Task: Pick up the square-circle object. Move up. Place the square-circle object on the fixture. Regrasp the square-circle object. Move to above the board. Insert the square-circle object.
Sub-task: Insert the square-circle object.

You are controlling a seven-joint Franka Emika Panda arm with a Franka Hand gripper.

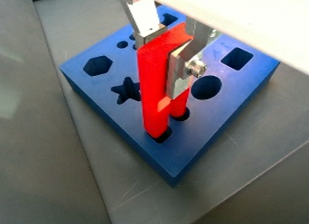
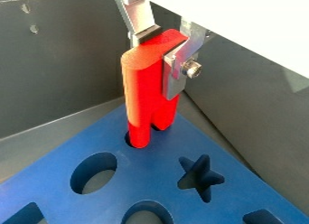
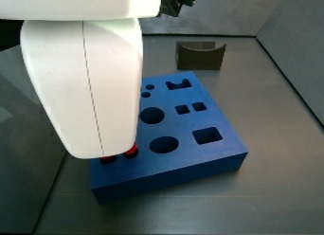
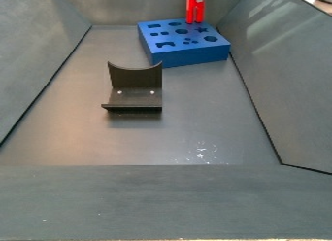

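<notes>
Gripper [image 1: 169, 58] clamped on upper half of the square-circle object [image 1: 157, 88], silver fingers [image 2: 182, 58] flat against opposite faces, peg held upright with two prongs just over two holes near one corner of the board [image 1: 193, 142]; same seen in a wrist view at [image 2: 147, 88]. Judged rigid, light, smooth-sided plastic, so likely to slip or tilt if pinched off-centre; best held high on flat faces, clear of the board. Fixture [image 4: 132, 87] empty, well apart from the board.

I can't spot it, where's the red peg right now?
The square-circle object stands upright between the gripper fingers, its two prongs just over two holes at the board corner.
</notes>
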